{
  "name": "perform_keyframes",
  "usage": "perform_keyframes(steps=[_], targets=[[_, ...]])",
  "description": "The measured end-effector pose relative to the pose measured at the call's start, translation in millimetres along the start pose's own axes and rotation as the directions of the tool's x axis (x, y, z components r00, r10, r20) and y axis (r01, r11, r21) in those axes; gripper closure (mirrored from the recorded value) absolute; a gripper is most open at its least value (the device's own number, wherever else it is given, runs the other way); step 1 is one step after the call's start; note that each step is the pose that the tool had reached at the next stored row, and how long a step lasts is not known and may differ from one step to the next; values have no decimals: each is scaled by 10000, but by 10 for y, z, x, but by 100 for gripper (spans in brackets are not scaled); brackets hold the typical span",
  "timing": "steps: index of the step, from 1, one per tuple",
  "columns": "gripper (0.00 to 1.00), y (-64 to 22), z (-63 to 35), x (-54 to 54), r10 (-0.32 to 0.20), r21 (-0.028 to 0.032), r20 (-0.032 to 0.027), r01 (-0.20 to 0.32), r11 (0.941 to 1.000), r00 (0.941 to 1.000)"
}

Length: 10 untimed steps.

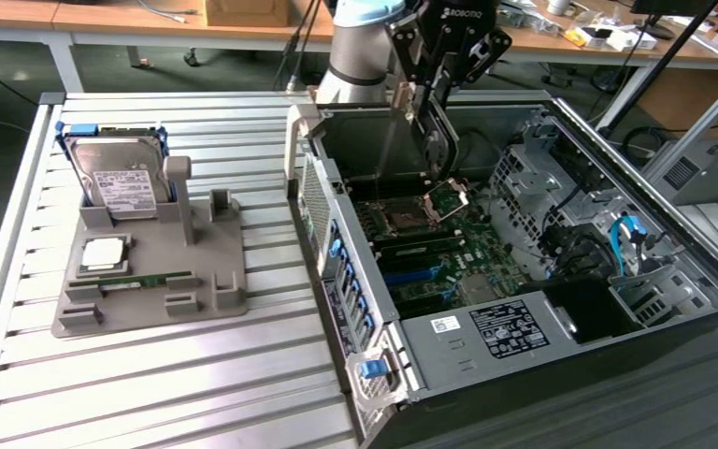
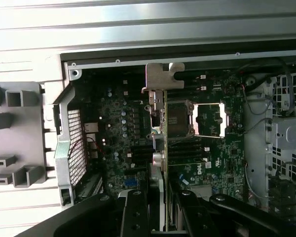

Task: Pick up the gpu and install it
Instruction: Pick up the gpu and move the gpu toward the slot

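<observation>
Currently gpu gripped in tool, hanging over motherboard.

Unverifiable items, for your check:
1. Arm, top centre of the exterior view: cut off by the frame edge.
2. gpu: edge-on to you, its held end covered by the clamping gripper.
3. Hard drive, upper left: you cannot read the label, and its base is sunk in the grey holder.

Dark gpu w/ silver bracket (green mobo)
</observation>
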State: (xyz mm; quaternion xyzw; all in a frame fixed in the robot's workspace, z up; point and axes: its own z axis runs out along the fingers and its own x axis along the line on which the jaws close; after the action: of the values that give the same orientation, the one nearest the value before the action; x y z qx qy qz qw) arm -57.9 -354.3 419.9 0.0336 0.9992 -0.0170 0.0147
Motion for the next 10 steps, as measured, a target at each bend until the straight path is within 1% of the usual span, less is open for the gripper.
perform_keyframes(steps=[10], targets=[[73, 7, 19, -96, 0, 5, 0, 0, 10000, 10000]])
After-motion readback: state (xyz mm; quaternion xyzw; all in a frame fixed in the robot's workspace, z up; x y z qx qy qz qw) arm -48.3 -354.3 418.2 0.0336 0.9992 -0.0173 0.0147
